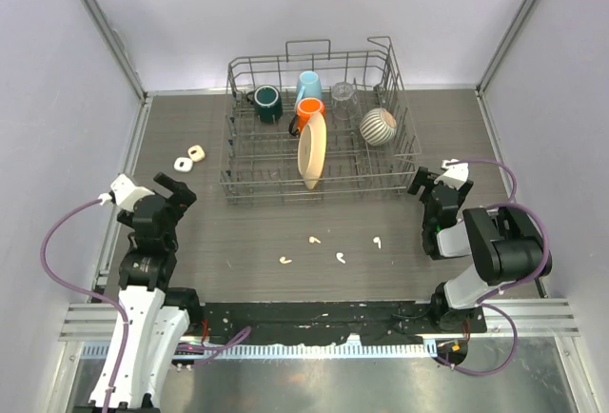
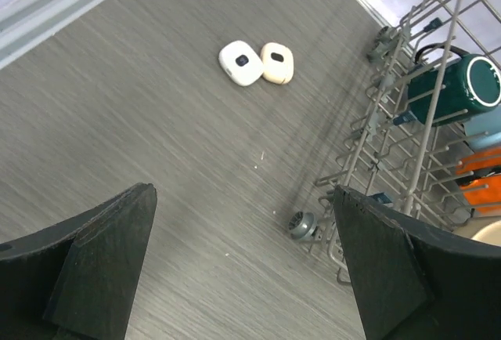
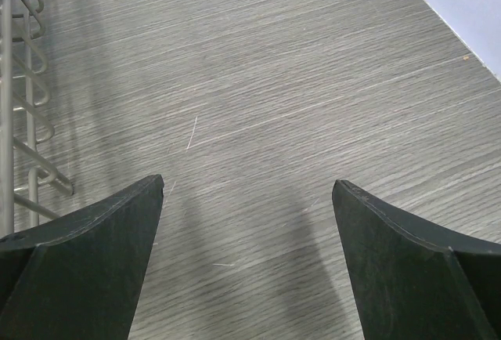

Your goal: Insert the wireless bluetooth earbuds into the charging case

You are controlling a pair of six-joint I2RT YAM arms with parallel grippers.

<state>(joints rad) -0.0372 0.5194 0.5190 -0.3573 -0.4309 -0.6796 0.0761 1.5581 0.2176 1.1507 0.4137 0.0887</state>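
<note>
The left gripper [image 2: 243, 277] hangs spread and empty on the near side of the white case [image 2: 240, 63] and cream case [image 2: 276, 63], four earbuds [image 1: 314, 240] lie scattered on the table [image 1: 247, 242] near-side of the dish rack [image 1: 243, 185], and the right gripper [image 3: 246, 262] hangs spread, empty.

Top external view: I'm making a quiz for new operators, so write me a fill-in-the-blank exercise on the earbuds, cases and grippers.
The tiny white plastic earbuds lying loose on the grey wood-grain table number ____. In the top view, the small white rounded-square case and the cream rounded-square case lie to the ____ of the wire dish rack. The black left gripper and right gripper both stand ____, holding nothing.
Missing words: four; left; open.
</note>
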